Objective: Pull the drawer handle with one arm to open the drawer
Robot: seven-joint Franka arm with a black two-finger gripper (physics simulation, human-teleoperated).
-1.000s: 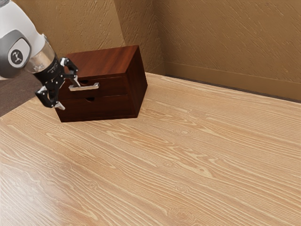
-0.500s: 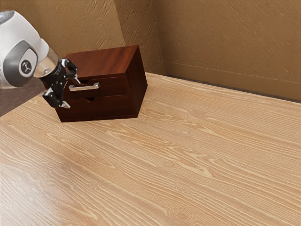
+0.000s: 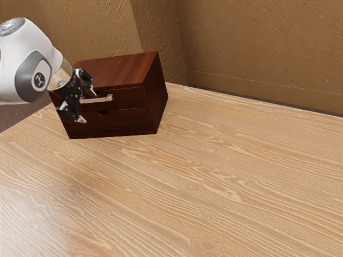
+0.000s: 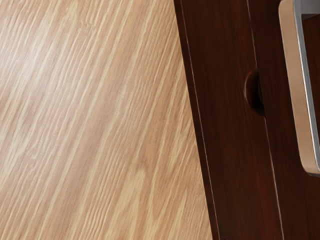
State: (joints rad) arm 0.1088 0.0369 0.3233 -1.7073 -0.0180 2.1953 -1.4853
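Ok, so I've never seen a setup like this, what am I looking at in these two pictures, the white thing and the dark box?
The white thing is a simulated robot arm ending in a black two-finger gripper. One picture comes from a camera at the arm's side, the other from a camera on its hand, close to the box. On the wooden table stands a dark wooden box with two drawers, both looking shut. The upper drawer has a silver handle; the lower drawer has a finger notch. The gripper is open, still short of the handle, holding nothing yet.
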